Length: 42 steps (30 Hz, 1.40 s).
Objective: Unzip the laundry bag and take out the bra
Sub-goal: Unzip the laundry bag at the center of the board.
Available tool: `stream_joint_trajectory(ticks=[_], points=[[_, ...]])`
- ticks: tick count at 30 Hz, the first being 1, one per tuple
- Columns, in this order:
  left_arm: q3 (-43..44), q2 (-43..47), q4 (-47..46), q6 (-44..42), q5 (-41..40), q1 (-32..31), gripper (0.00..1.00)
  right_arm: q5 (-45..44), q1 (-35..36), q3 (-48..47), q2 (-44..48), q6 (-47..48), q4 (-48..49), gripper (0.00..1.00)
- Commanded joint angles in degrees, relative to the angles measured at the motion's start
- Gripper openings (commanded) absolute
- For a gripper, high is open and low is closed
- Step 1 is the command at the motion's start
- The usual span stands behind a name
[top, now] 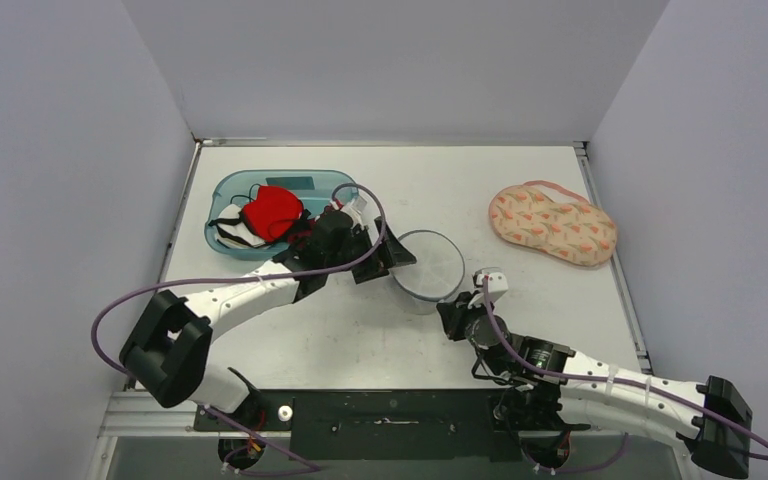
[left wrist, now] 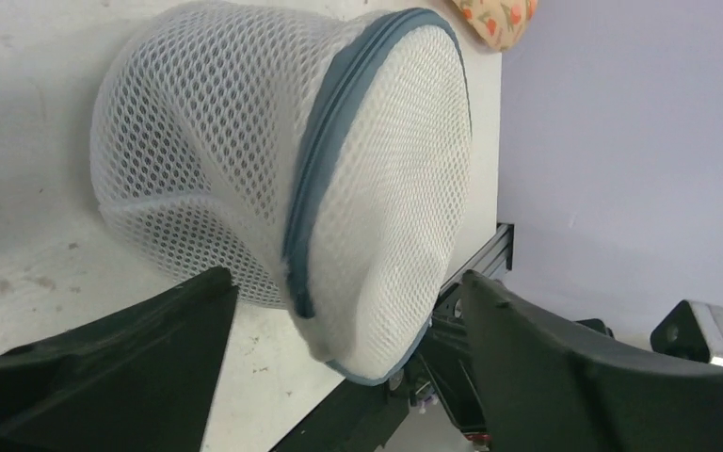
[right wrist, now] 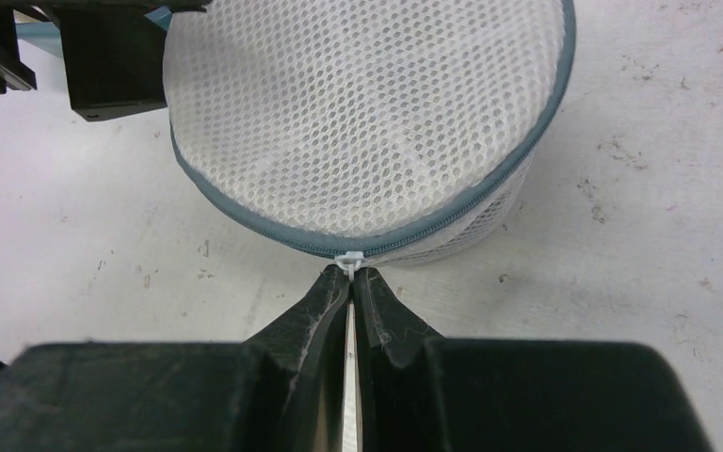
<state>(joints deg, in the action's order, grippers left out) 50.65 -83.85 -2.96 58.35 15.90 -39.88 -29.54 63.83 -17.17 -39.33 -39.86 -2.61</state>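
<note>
The laundry bag [top: 428, 265], a white mesh drum with a grey-blue zipper round its lid, stands mid-table and looks closed. My right gripper [right wrist: 350, 279] is shut on the small white zipper pull [right wrist: 348, 261] at the bag's near edge; it shows in the top view [top: 452, 312] just below the bag. My left gripper [left wrist: 348, 282] stands open at the bag's left side [top: 388, 255], with the bag's [left wrist: 339, 169] lower edge hanging between its two fingers. A red bra lies in the blue basket; nothing shows through the mesh [right wrist: 358, 122].
A blue basket [top: 222, 190] holding red, black and white clothes sits at the back left, just behind my left arm. A peach floral padded pouch [top: 552, 223] lies at the back right. Grey walls close in the table on three sides.
</note>
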Motion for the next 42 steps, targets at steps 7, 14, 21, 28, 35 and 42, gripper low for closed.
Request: stream_joint_trajectory(ticks=[7,14,21,28,35,42], points=[[-8.88,14.02,1.13,9.32,-8.06,-5.35,0.96,1.88,0.5,-2.08,-6.03,1.56,9.2,0.05],[-9.49,13.61,-0.65,16.26,-13.69,-12.54,0.99,3.84,0.67,-3.39,-9.49,2.61,12.09,0.05],[-11.71,12.17,-5.55,19.86,-16.51,-12.21,0.87,6.27,1.31,-3.96,-10.76,3.78,12.98,0.05],[-9.33,7.11,-9.02,18.57,-13.66,-10.46,0.54,6.89,2.1,-3.64,-10.13,4.18,12.52,0.05],[-10.13,6.51,-11.19,17.92,-12.24,-9.52,0.25,4.04,2.18,-3.53,-8.49,3.07,8.55,0.05],[-11.09,7.95,-11.4,16.19,-10.29,-8.13,0.02,-1.2,1.6,-3.57,-6.23,1.93,3.56,0.05]])
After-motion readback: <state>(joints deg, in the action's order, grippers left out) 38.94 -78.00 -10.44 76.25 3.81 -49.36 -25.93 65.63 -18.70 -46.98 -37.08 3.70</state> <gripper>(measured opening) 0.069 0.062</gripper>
